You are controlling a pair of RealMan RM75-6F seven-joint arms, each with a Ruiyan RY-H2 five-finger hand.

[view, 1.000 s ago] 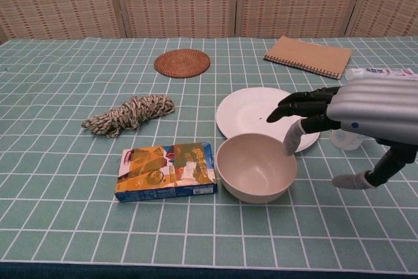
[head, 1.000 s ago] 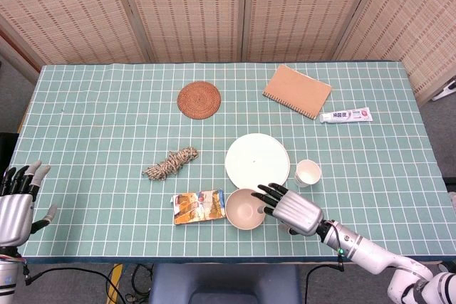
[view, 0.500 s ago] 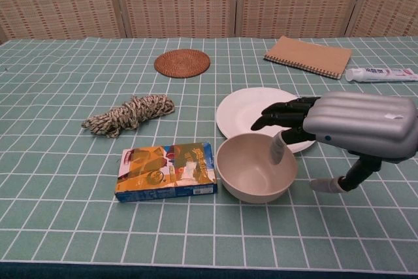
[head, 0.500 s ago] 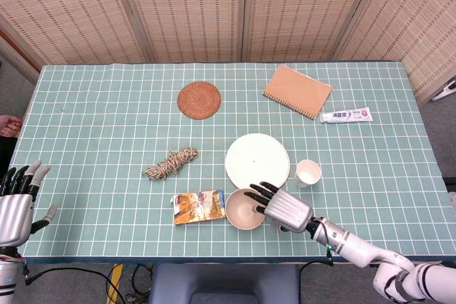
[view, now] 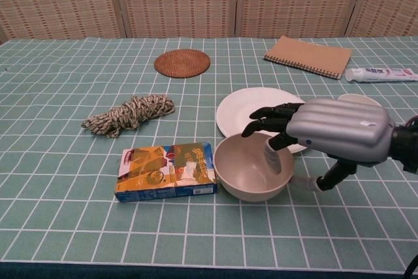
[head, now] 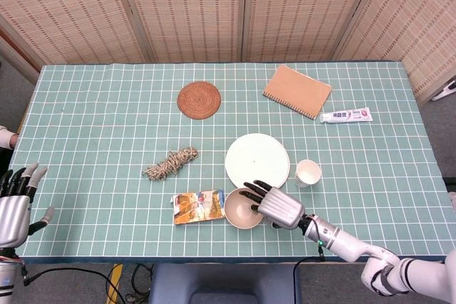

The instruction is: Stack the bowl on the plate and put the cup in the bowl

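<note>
Movement since a second ago belongs to the right hand point(view: 330, 136): it has slid leftward over the bowl point(view: 250, 167), and its dark fingers point(view: 271, 117) now reach across the far rim with one pale fingertip dipped inside the wall, the thumb low beside the bowl's right side. The fingers are spread around the rim, and the pictures do not settle whether rim is actually pinched. The bowl has been nudged a little left, now just beside the snack box point(view: 166, 171). The left hand point(head: 14, 208) hangs off the near-left edge as before, fingers apart and holding nothing.

The table point(head: 100, 105) wears a green cloth with a white grid, and woven bamboo screens point(head: 185, 8) stand behind it. The plate point(head: 257, 161) lies flat just beyond the bowl, bare. A tan notebook point(head: 297, 90) sits toward the far right, a round woven coaster point(head: 199, 98) far centre. A hank of twine point(head: 171, 163) lies left of the plate. The cup point(head: 308, 173) stands upright just right of the plate, near the hand. A toothpaste tube point(head: 345, 115) lies beside the notebook.
</note>
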